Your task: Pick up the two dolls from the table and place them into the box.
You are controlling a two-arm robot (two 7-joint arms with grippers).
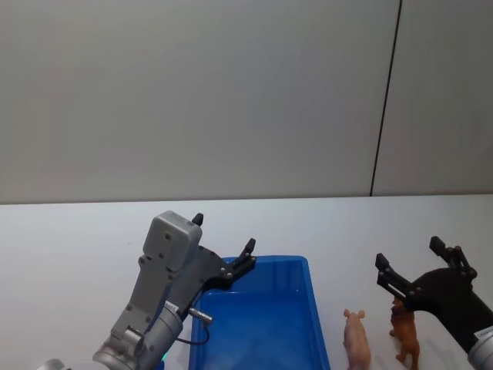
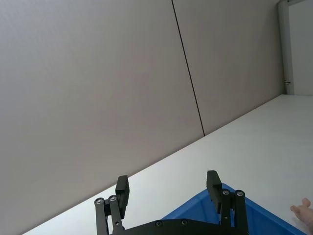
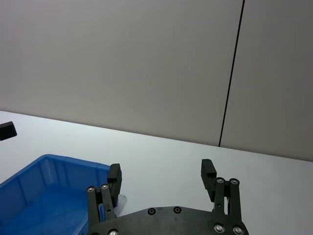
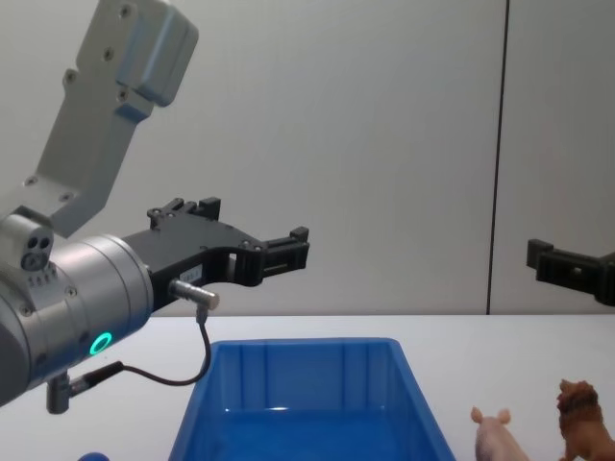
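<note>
Holding the left gripper (image 1: 223, 233) raised in the air over the far left corner of the box (image 1: 269, 324), well above its thick rim, with the two black fingers (image 1: 245, 256) spread wide and gripping nothing. Showing, in the chest view, a green ring light (image 4: 101, 342) glowing on the grey wrist and a thin black cable (image 4: 197, 360) looping down from a small plug beside it. Poising the right gripper (image 1: 408, 252) off to the right of the box, likewise lifted clear of the table (image 1: 77, 239), its pincer also parted wide around open air. Hanging, as seen from the head camera, above and just in front of the lion (image 1: 405, 333) and covering part of its mane. Hovering, as seen from the chest camera, high over the figurine and well apart from it. Standing both dolls upright on the white table outside the box: the pale pink pig (image 1: 357, 338) just beside the box's right wall without touching it, and the brown lion just to the right of the pig, near it but apart. Catching a corner of the bright blue box beyond the fingertips in both wrist views. Facing a plain grey wall (image 1: 192, 92) behind the table, with one dark vertical seam (image 1: 385, 100) running down it toward the right.
</note>
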